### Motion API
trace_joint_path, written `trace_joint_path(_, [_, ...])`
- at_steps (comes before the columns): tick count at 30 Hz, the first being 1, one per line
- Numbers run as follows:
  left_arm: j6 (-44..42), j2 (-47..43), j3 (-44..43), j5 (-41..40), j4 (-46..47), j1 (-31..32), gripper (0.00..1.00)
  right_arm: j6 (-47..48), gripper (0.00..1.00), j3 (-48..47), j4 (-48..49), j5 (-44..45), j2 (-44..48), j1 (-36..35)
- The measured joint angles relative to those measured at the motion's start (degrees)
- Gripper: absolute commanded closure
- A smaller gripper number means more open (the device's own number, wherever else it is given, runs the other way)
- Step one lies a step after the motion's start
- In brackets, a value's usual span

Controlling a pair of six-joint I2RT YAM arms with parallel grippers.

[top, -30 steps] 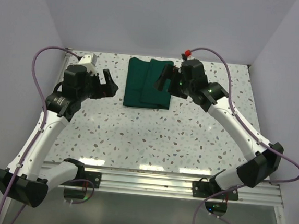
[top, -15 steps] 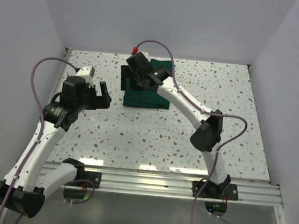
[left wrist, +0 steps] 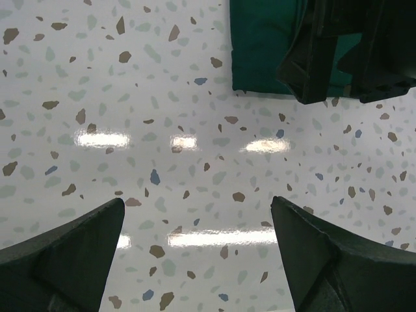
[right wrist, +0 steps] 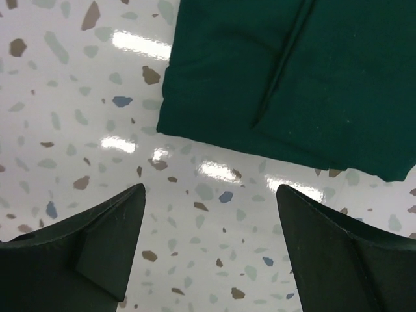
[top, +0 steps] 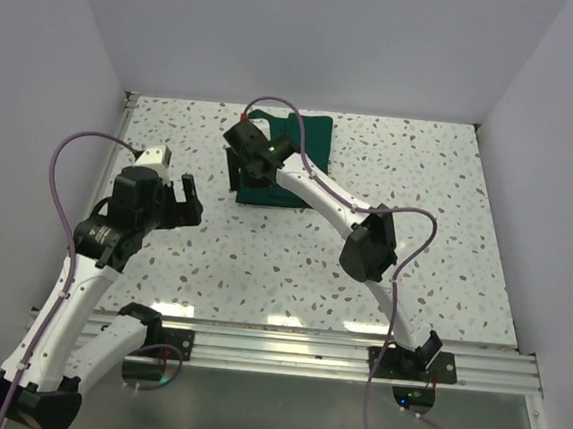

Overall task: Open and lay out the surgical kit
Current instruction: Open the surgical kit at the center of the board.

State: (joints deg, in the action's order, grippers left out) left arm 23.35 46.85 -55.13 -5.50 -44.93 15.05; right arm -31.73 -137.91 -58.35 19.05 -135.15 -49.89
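**Kit still folded as right arm swings across it**

Top view: the dark green wrap lies closed in the upper middle of the speckled table. No tray or instrument shows. A second ago the right gripper stood at the cloth's right edge. It has since swept over the bundle and now hangs above its lower left corner, its forearm lying diagonally across the cloth. The left gripper has drawn back a little toward the lower left and waits off the cloth, over bare table.

Left wrist view: the left gripper has its jaws wide apart with nothing between them. The kit sits at the upper right of the frame, partly behind the dark bulk of the right gripper.

Right wrist view: the right gripper also has its jaws apart and empty, over bare table just short of the cloth. The kit's folded corner and a lengthwise seam fill the upper right.

Unfolding has not begun. The move across probably sets up a pinch on this corner flap.
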Motion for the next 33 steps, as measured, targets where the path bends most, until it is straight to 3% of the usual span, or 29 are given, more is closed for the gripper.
trace_joint_path(6, [0.0,-0.7,0.0,-2.7,-2.4,0.0,0.01,1.2,0.18,-1.6,-0.4,3.2,-5.6,0.1])
trace_joint_path(24, [0.0,-1.6,0.7,-4.0,-3.6,0.0,0.01,0.3,0.36,-2.7,3.1,5.5,-11.4,4.0])
trace_joint_path(30, [0.0,-0.7,0.7,-4.0,-3.6,0.0,0.01,-0.3,0.51,-2.7,3.3,5.4,-13.0,5.3])
trace_joint_path(33, [0.0,-0.3,0.8,-4.0,-3.6,0.0,0.01,-0.4,0.66,-2.7,3.1,5.4,-13.1,5.6])
